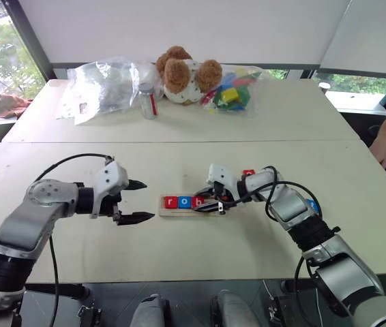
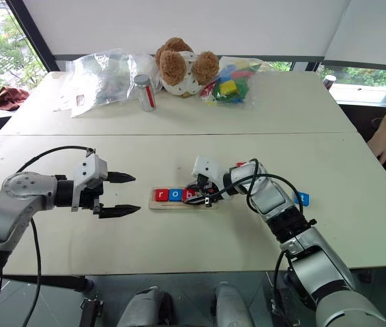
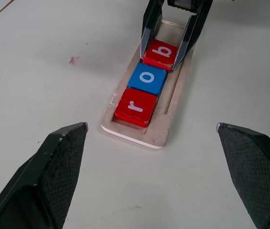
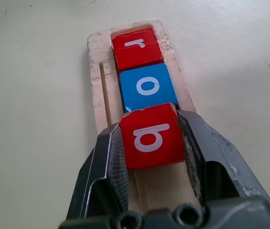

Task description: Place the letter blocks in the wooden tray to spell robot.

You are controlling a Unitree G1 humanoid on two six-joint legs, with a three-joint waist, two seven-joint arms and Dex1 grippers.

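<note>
So the wooden tray (image 3: pixel 173 102) sits on the white table (image 1: pixel 179 259) with its long side running straight between the two grippers, and everything hangs on that line. The red r tile (image 3: pixel 136 107) is in the slot at the end nearest the left gripper (image 1: pixel 136 201), the blue o tile (image 3: pixel 147 78) is right next to it, and the red b tile (image 4: pixel 151 135) comes third, touching the o. The right gripper (image 4: pixel 151 143) has its fingers pinched on the two sides of that b, reaching in from the tray's open end, so it's pointing along the tray's length toward the r. The b looks seated or very nearly so; I'd guess the next thing is just letting go and backing out the same way it came in, without dragging the tile.

The left gripper hovers just off the r end, fingers spread wide, holding nothing.

Two slots past the b are still open. Beyond the tray's right end, near the right arm, there's another blue tile (image 2: pixel 303 199) and a red one (image 1: pixel 249 172), letters not readable from here. The right arm is clearly the closer one for those.

Readable writing: white lowercase r, o, b.
</note>
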